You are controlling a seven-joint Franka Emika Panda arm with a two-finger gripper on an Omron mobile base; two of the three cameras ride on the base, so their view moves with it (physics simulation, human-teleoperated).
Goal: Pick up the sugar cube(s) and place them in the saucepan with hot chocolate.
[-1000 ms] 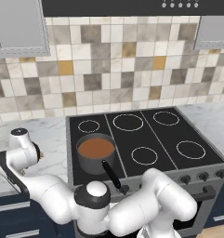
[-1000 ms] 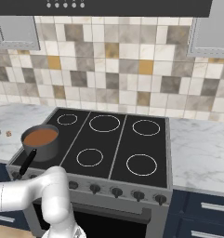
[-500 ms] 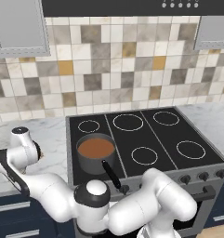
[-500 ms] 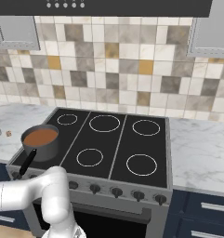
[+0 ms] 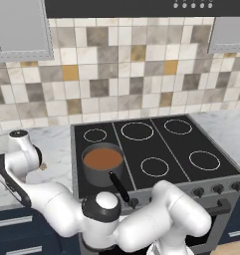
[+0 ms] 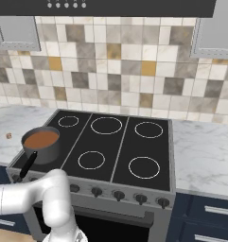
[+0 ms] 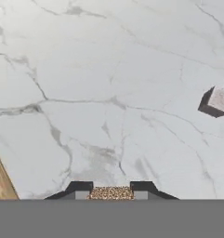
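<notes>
Your gripper (image 7: pixel 111 192) at bottom centre, jaws pinched on a speckled orange-brown sugar cube (image 7: pixel 111 193), pale greyish-white cube (image 7: pixel 219 101) on marble counter (image 7: pixel 108 83) right edge, dark grey saucepan of reddish-brown liquid (image 5: pixel 102 162) on the stove.

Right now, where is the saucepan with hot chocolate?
The saucepan with hot chocolate stands on the front-left burner of the black stove, its black handle pointing toward the knobs, just right of the marble counter.

Legible text, labels, brands, numbers, signs: none that I can read from here. The stove knobs (image 6: pixel 118 194) and the hood buttons (image 5: pixel 193 4) carry no markings I can make out, and the wall tiles (image 6: pixel 115 71) and marble surface (image 7: pixel 108 83) are unlettered.
</notes>
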